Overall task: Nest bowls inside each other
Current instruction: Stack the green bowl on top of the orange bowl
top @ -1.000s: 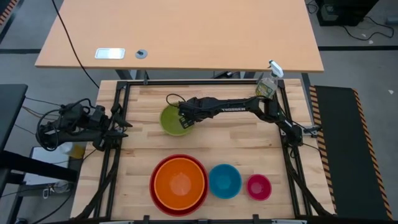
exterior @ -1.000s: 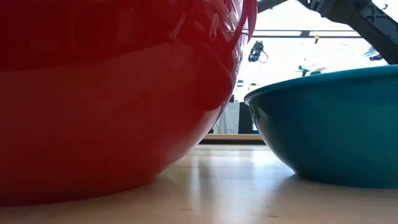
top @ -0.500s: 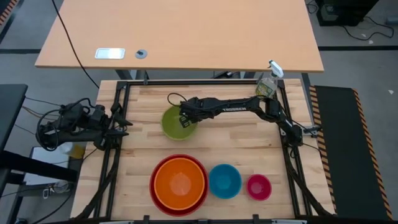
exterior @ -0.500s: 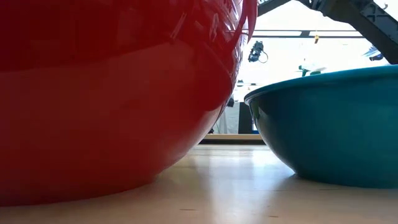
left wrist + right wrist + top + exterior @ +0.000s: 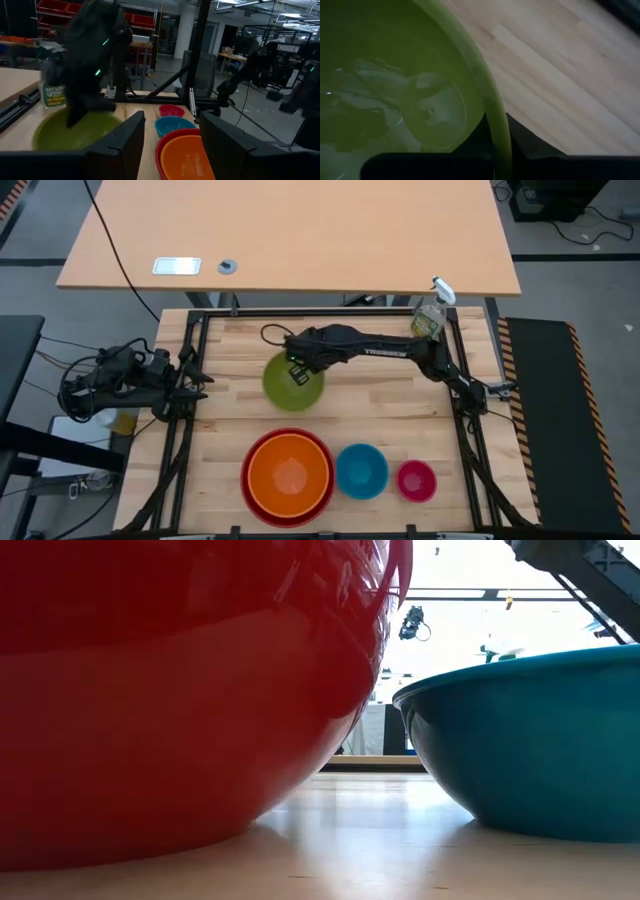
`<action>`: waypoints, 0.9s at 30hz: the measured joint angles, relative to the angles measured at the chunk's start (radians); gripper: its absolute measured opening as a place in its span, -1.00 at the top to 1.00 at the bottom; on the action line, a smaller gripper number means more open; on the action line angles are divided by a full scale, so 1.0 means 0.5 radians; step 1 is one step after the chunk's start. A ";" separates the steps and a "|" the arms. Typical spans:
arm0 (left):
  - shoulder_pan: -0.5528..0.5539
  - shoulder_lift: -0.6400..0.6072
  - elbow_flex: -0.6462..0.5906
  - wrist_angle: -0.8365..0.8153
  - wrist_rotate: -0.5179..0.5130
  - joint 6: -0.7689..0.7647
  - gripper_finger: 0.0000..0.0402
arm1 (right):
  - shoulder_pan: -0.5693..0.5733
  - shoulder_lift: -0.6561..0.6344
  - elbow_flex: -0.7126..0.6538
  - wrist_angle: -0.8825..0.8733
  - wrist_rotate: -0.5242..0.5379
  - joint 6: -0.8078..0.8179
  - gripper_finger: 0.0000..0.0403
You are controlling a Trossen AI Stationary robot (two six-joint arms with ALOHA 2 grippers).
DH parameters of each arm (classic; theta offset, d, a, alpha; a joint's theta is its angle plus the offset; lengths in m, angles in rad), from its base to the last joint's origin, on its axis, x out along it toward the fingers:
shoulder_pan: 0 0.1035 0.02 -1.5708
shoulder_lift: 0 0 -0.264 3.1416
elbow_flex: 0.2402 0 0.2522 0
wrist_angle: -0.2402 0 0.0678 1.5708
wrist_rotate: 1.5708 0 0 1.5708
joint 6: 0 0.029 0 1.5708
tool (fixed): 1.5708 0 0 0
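Note:
The lime green bowl [image 5: 290,388] hangs over the table's far middle, with my right gripper [image 5: 297,370] shut on it; the left wrist view shows it too [image 5: 70,134]. The orange bowl [image 5: 289,475] sits inside the red bowl [image 5: 252,495] at the near edge. To their right, the blue bowl [image 5: 361,471] and the small pink bowl [image 5: 416,480] rest on their bases. My left gripper [image 5: 172,145] waits open at the table's left edge, pointing level across the table. My right gripper holds the green bowl by its rim [image 5: 496,131], one finger inside the bowl and one outside. The fingers come from above, slanting down. The bowl hangs below them, lifted off the wood.
A spray bottle [image 5: 430,316] stands at the far right corner. The black frame rails [image 5: 190,410] run along the table's left and right edges. In the low view the red bowl [image 5: 180,690] and the blue bowl [image 5: 530,740] fill the foreground. Bare wood lies between the bowl row and the green bowl.
My right gripper has risen and come slightly toward the near edge, bringing the green bowl with it. The bowl, resting on the table a second ago, now hangs clear of it. The other bowls have not moved.

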 joint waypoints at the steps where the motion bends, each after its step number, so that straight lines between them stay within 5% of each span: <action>1: 0.000 0.000 0.000 0.000 0.000 0.000 0.04 | 0.031 0.000 0.077 -0.059 0.022 0.008 0.90; 14: 0.000 0.000 0.000 -0.001 -0.020 -0.001 0.04 | 0.464 -0.385 -0.004 0.013 -0.021 0.139 0.88; 27: 0.000 0.000 0.000 -0.002 -0.027 -0.012 0.04 | 0.871 -0.026 -0.004 0.384 -0.137 0.152 0.87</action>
